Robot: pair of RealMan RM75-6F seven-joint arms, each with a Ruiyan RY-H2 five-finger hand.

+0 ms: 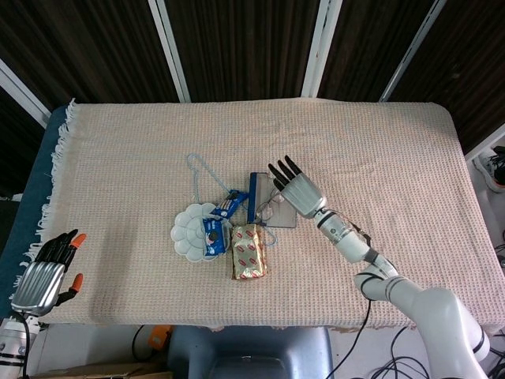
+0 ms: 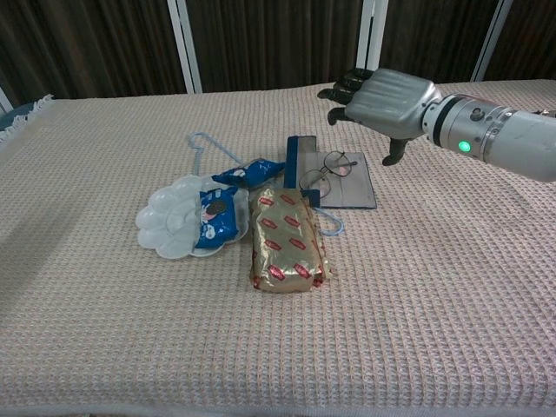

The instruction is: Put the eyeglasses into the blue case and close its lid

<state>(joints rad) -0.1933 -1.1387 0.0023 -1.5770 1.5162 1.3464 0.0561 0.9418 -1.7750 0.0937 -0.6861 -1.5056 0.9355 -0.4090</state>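
Blue case (image 2: 330, 178) lies open mid-table, its lid upright at the left edge, eyeglasses (image 2: 324, 174) resting in it. Your right hand (image 2: 382, 100) hovers empty, fingers spread, at its 1 o'clock — the nearer one; the left hand (image 1: 43, 276) idles far off, holding nothing.

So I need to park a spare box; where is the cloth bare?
Bare: the near strip in front of the gold packet, the far left beyond the palette, and the right under the right hand. Crowded: the middle, around the case and glasses.
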